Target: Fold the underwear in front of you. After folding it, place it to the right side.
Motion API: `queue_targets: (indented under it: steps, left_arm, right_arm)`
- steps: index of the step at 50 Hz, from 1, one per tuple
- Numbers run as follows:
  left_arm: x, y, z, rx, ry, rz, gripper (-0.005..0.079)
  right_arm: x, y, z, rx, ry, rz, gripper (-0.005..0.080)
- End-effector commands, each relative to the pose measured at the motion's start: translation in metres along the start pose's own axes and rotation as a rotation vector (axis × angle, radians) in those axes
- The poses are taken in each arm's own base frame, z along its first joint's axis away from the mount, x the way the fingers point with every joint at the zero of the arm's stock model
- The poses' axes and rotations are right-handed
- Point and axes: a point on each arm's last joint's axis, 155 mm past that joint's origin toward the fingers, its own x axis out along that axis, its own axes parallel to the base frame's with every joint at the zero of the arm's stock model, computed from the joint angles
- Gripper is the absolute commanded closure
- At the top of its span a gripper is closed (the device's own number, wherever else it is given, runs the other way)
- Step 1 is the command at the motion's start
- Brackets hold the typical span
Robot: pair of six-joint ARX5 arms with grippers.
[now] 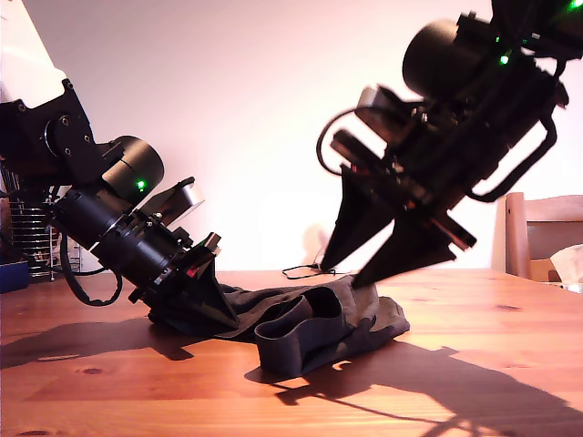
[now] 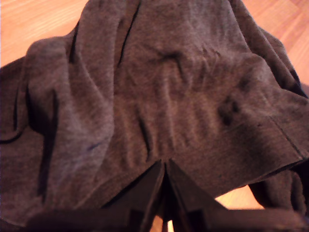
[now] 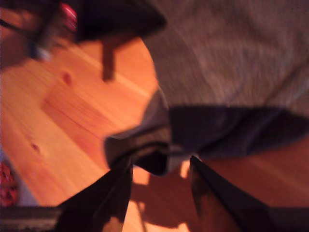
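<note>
Your underwear [image 1: 319, 328] lies crumpled on the wooden table [image 1: 492, 364], near the exterior view's middle. My first gripper [image 2: 164, 166], low at the exterior view's left, has its jaws pinched together on a fold of the cloth. My second gripper [image 3: 159, 166] hangs above the waistband [image 3: 140, 140] with jaws spread, holding nothing; that view is blurred, so contact is uncertain. Lift now and the loose side may drag, bunching the fold.
</note>
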Motion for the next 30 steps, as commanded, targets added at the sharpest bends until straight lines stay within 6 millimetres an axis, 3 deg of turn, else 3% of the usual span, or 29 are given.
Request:
queue_targets:
  steps: [1,20,30]
  left_arm:
    - [0.005,0.002,-0.008,-0.007,0.022,0.002,0.0762]
    - [0.007,-0.003,-0.010,-0.002,0.030,-0.006,0.0761]
    - [0.007,-0.004,-0.010,0.000,0.031,-0.007,0.0761]
  right_arm:
    - [0.009,0.002,-0.005,-0.011,0.027,0.004,0.0414]
    - [0.026,-0.002,-0.014,0.058,0.056,-0.020,0.0418]
    - [0.017,0.018,-0.020,0.202,0.142,0.076,0.0417]
